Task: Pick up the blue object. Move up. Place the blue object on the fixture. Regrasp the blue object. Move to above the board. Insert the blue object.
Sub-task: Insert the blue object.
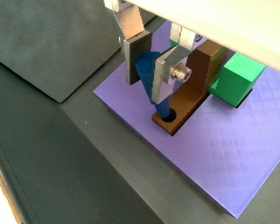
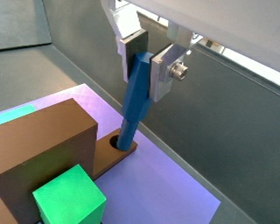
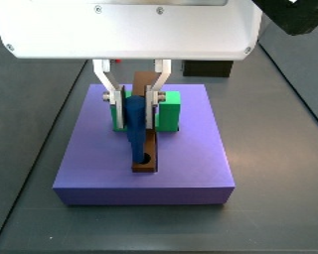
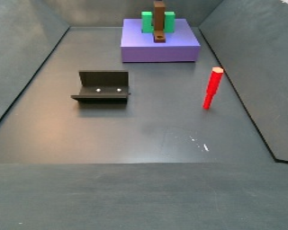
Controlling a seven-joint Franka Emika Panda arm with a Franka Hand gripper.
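Gripper [image 2: 145, 58] hangs right over the purple slab [image 3: 108, 174], and its two flat silver fingers [image 2: 171, 68] are squeezed tight on the top part of the blue object [image 2: 134, 101]. You can see that pinch in both wrist views, with the blue stick filling the narrow gap between the dark pads.

The blue object leans a little. Its bottom tip is just beside the round hole [image 2: 122, 142] near the end of the board [image 3: 147, 149]. In a wrist view the tip [image 1: 164, 112] is over the brown bar, and in a side view the blue stick [image 3: 132, 139] reaches down from the fingers to the hole near the front end of that bar.

The board is a long brown bar lying on top of the purple slab. It runs from the front of the slab back between the green blocks [image 3: 170, 111]. One green block [image 1: 237, 77] sits just beside the brown bar in a wrist view, touching its side.

Far from the slab, on the dark grey floor, stands the fixture [image 4: 102, 87]. It is a dark L-shaped bracket on a flat base, and nothing lies on it. A red peg [image 4: 212, 88] stands up on the floor on the other side, well apart from the fixture and from the slab. In that same side view the slab [image 4: 160, 48] is at the back of the floor, with the green and brown pieces on top.
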